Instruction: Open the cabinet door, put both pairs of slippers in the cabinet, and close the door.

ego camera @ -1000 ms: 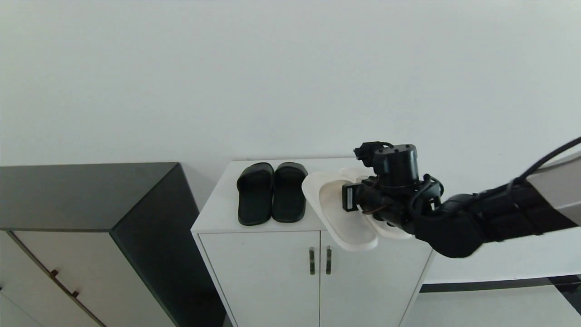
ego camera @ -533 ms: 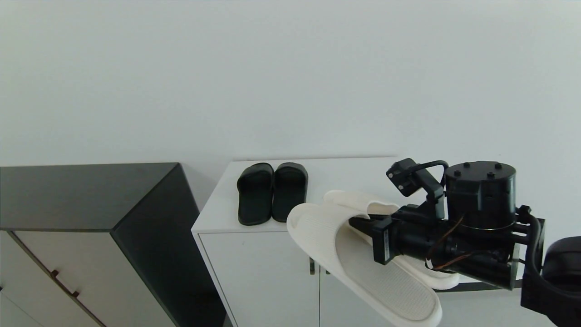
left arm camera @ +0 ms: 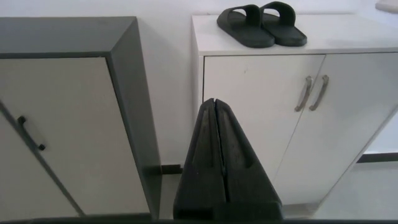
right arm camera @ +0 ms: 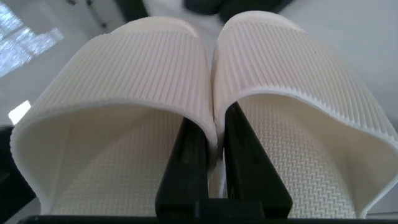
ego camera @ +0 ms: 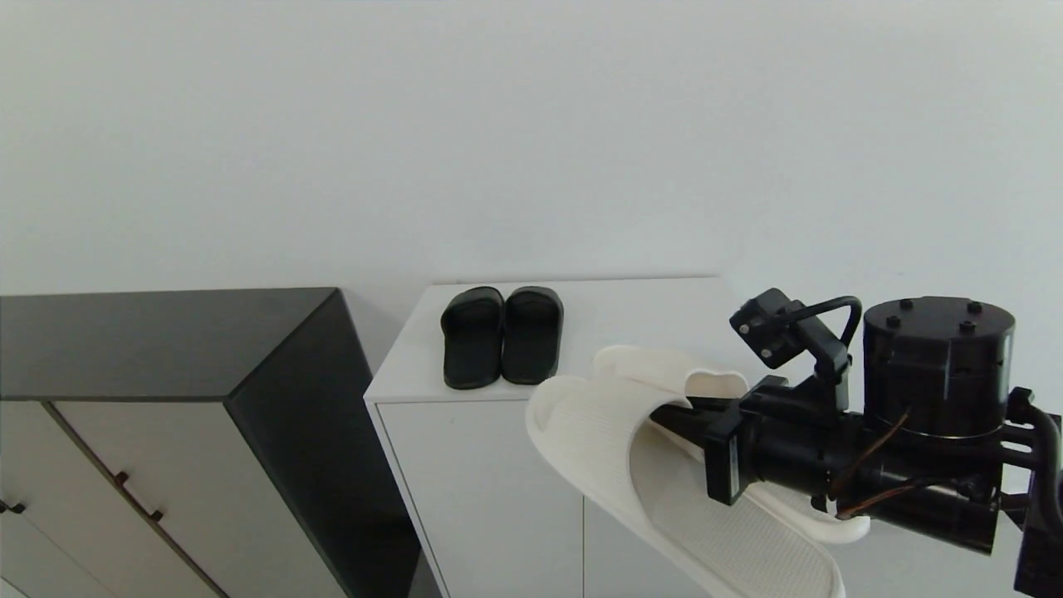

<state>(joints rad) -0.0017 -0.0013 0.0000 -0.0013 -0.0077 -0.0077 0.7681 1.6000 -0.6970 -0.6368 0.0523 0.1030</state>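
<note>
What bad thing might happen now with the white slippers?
The right tool pinches the white slippers only by their touching inner edges, so they might slip out. The cabinet doors are shut, so the slippers cannot go in until the empty left tool opens one.

A dark-topped sideboard (ego camera: pixel 166 340) with pale fronts and small dark handles (ego camera: pixel 122 479) stands at the left against a plain white wall (ego camera: pixel 531 124), above a pale floor (left arm camera: pixel 379 199) and dark skirting (left arm camera: pixel 379 157).
</note>
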